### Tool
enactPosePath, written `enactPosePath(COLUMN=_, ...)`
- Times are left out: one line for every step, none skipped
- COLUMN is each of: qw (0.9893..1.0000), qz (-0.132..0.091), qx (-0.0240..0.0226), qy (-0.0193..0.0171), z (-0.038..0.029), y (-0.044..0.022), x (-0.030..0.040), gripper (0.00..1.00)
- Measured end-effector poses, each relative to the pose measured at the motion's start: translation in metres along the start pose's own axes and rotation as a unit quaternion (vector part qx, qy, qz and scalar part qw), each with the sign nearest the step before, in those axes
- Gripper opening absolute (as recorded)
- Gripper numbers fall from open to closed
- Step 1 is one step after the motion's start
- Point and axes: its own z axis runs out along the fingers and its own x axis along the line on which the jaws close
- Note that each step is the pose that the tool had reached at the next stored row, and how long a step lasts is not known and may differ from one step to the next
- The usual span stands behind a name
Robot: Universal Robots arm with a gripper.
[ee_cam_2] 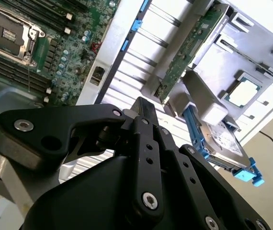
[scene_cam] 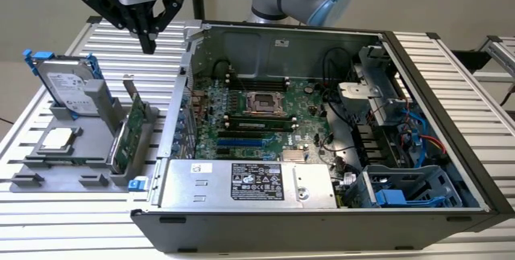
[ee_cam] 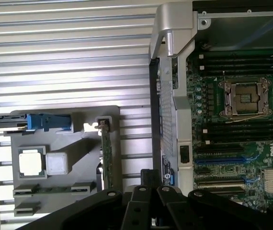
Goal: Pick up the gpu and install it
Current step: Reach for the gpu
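Nearest, shows open computer case (scene_cam: 306,230) on slatted table (scene_cam: 450,73). Just beside it, on the exterior view's left, shows gpu (scene_cam: 127,132) standing on edge in grey holder (scene_cam: 60,172) (shared with hard drive (scene_cam: 69,88) and CPU chip (scene_cam: 58,139)). Farther back, shows gripper (scene_cam: 148,47) raised above the table, fingers pressed together, grasping nothing.

gpu (scene_cam: 129,130) board green, gripper (scene_cam: 148,47) black, hard drive (scene_cam: 69,88) silver in blue frame, tray (scene_cam: 36,151) grey, table (scene_cam: 48,224) ribbed silver.
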Motion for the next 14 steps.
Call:
enactPosePath(qw=1.0, qz=0.0, qx=0.0, qy=0.0, z=0.0, y=0.0, x=0.0, gripper=0.0)
enactPosePath(qw=1.0, qz=0.0, qx=0.0, qy=0.0, z=0.0, y=0.0, x=0.0, gripper=0.0)
enactPosePath(qw=1.0, qz=0.0, qx=0.0, qy=0.0, z=0.0, y=0.0, x=0.0, gripper=0.0)
enactPosePath(qw=1.0, qz=0.0, qx=0.0, qy=0.0, z=0.0, y=0.0, x=0.0, gripper=0.0)
enactPosePath(qw=1.0, qz=0.0, qx=0.0, qy=0.0, z=0.0, y=0.0, x=0.0, gripper=0.0)
enactPosePath(qw=1.0, qz=0.0, qx=0.0, qy=0.0, z=0.0, y=0.0, x=0.0001, gripper=0.0)
enactPosePath(qw=1.0, qz=0.0, qx=0.0, qy=0.0, z=0.0001, y=0.0, x=0.0001, gripper=0.0)
enactPosePath(qw=1.0, qz=0.0, qx=0.0, qy=0.0, z=0.0001, y=0.0, x=0.0003, gripper=0.0)
enactPosePath(qw=1.0, qz=0.0, qx=0.0, qy=0.0, z=0.0001, y=-0.0001, x=0.0008, gripper=0.0)
enactPosePath(qw=1.0, qz=0.0, qx=0.0, qy=0.0, z=0.0001, y=-0.0001, x=0.0012, gripper=0.0)
enactPosePath(qw=1.0, qz=0.0, qx=0.0, qy=0.0, z=0.0, y=-0.0002, x=0.0017, gripper=0.0)
enactPosePath(qw=1.0, qz=0.0, qx=0.0, qy=0.0, z=0.0, y=-0.0002, x=0.0025, gripper=0.0)
enactPosePath(qw=1.0, qz=0.0, qx=0.0, qy=0.0, z=0.0, y=-0.0003, x=0.0035, gripper=0.0)
enactPosePath(qw=1.0, qz=0.0, qx=0.0, qy=0.0, z=0.0, y=-0.0004, x=0.0049, gripper=0.0)
